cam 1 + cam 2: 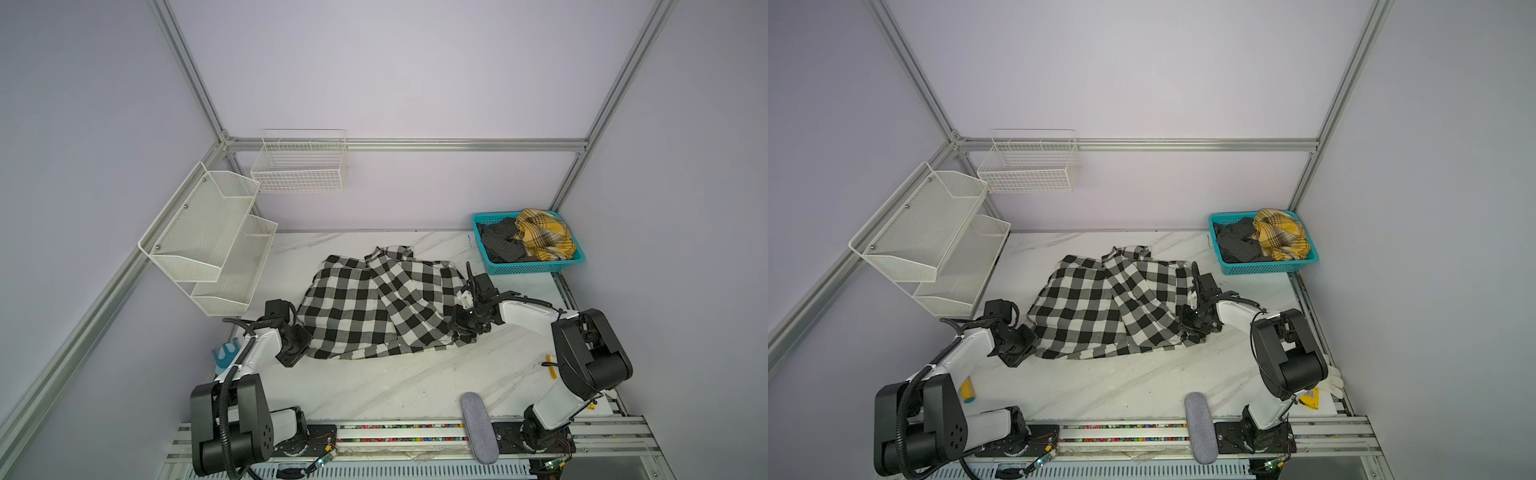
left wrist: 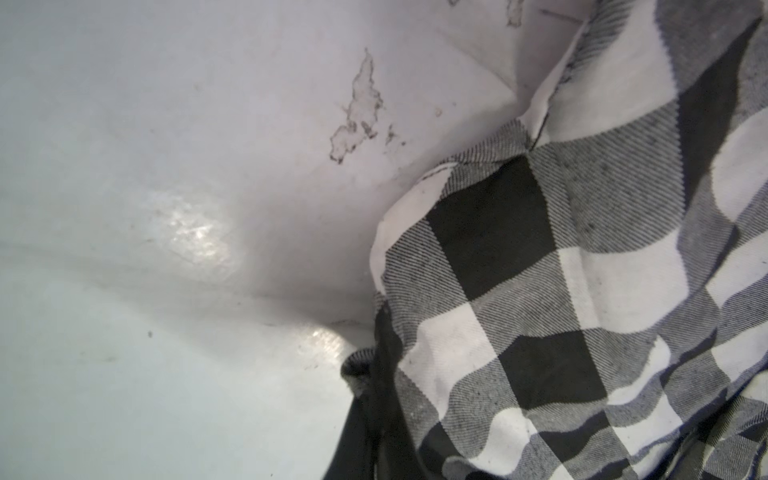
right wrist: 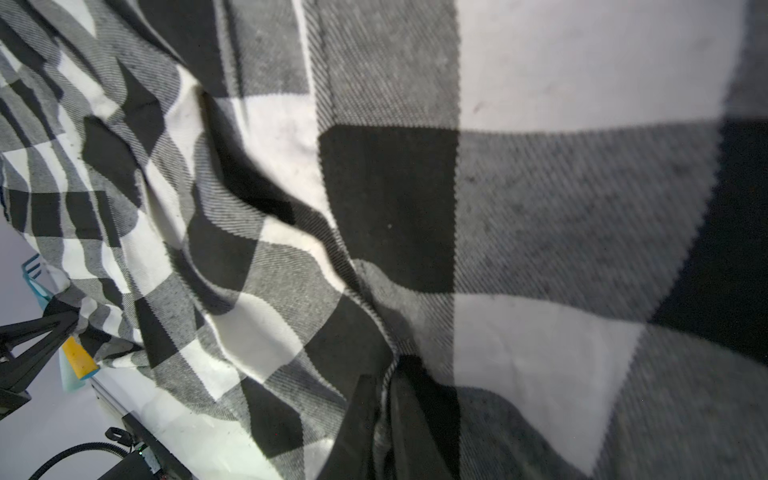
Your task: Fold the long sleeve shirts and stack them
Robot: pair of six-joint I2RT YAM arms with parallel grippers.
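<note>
A black-and-white large-check long sleeve shirt (image 1: 374, 307) (image 1: 1100, 307) lies spread and rumpled on the white marble table (image 1: 395, 386), collar toward the back. My left gripper (image 1: 308, 343) (image 1: 1034, 341) is at the shirt's front left corner, and in the left wrist view it (image 2: 374, 374) is shut on the hem (image 2: 540, 291). At the shirt's front right edge my right gripper (image 1: 460, 331) (image 1: 1187, 330) is closing on a fold of the check cloth (image 3: 374, 187), with the jaws (image 3: 388, 374) nearly together. A yellow plaid shirt (image 1: 540, 235) and a dark grey one (image 1: 498, 243) lie bunched in the basket.
A teal basket (image 1: 540, 269) (image 1: 1266, 269) stands at the back right corner. On the left wall hangs a white mesh shelf (image 1: 208, 237), and a wire basket (image 1: 299, 166) hangs on the back wall. A grey padded bar (image 1: 478, 428) lies across the front rail.
</note>
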